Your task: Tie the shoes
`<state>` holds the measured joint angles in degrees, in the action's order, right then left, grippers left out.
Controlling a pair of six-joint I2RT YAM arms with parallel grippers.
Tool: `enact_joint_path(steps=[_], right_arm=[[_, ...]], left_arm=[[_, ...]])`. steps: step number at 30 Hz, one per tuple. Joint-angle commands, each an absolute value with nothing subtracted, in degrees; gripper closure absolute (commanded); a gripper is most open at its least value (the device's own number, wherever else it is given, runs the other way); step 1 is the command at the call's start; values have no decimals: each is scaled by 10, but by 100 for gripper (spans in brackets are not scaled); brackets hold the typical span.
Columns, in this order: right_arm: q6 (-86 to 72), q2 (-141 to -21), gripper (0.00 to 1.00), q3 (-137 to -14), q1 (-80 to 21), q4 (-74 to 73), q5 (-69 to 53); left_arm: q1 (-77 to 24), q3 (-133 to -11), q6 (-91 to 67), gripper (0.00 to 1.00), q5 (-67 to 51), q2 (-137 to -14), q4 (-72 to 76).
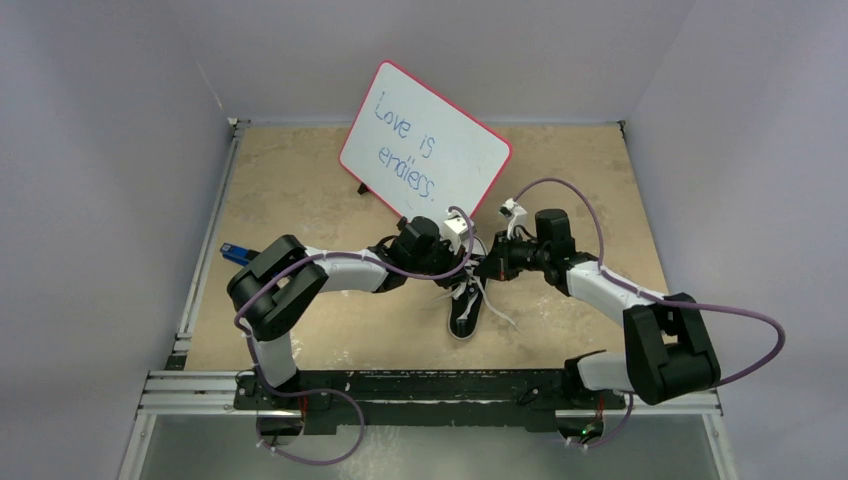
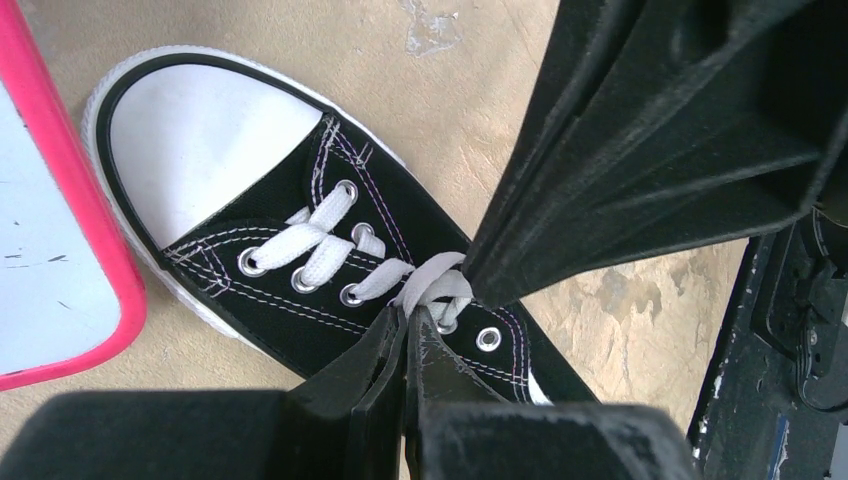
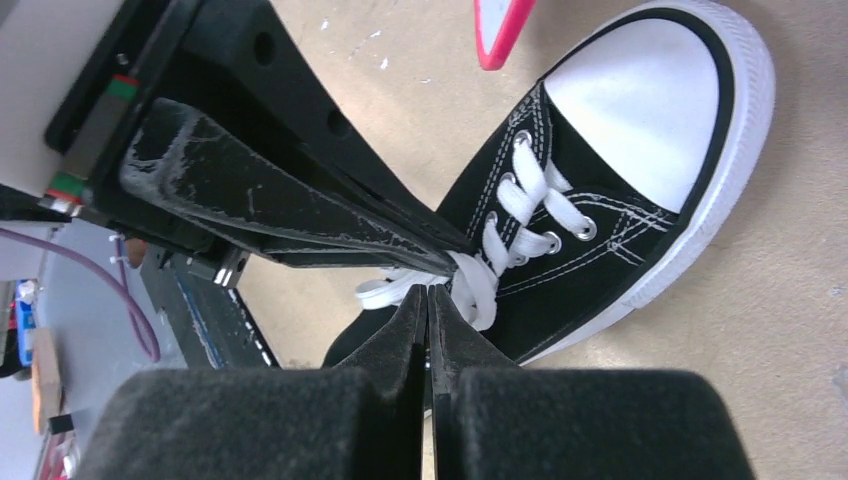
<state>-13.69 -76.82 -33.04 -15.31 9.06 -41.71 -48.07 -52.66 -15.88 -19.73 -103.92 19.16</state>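
Both arms reach in over the black sneaker (image 1: 465,315), their tips meeting at its white laces (image 2: 320,235).
The shoe lies on the table (image 1: 300,200) between the arms, its white toe cap near the pink-rimmed whiteboard (image 1: 425,150). The left gripper (image 2: 405,318) has its fingers pressed together on a strand at the middle eyelets. The right gripper (image 3: 429,297) is also closed tight, its tip touching the same crossing. Whether it pinches a strand I cannot tell.
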Motion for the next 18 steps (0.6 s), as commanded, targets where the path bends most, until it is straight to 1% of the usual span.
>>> enact_joint_path(steps=[1, 6, 7, 8, 11, 13, 15, 18], right_arm=[[-154, -759, 100, -324, -152, 120, -455], [-159, -760, 100, -327, -152, 130, -469], [-159, -761, 100, -330, -152, 130, -472], [-154, -762, 100, -334, -152, 105, -471], [-169, -745, 100, -339, -139, 68, -380], [-177, -734, 92, -338, -135, 67, -352], [-155, -750, 85, -350, -134, 44, -362], [-123, -779, 80, -363, -135, 43, -364]], left_arm=[[-478, -548, -160, 98, -185, -1040, 214], [-477, -548, -169, 96, -186, -1043, 227], [-477, -548, -170, 96, -188, -1044, 229], [-477, -547, -170, 99, -189, -1045, 232], [-477, -543, -166, 100, -189, -1042, 228], [-477, -539, -162, 100, -189, -1035, 224], [-476, -537, -151, 100, -192, -1028, 212], [-477, -528, -148, 100, -193, -1021, 218]])
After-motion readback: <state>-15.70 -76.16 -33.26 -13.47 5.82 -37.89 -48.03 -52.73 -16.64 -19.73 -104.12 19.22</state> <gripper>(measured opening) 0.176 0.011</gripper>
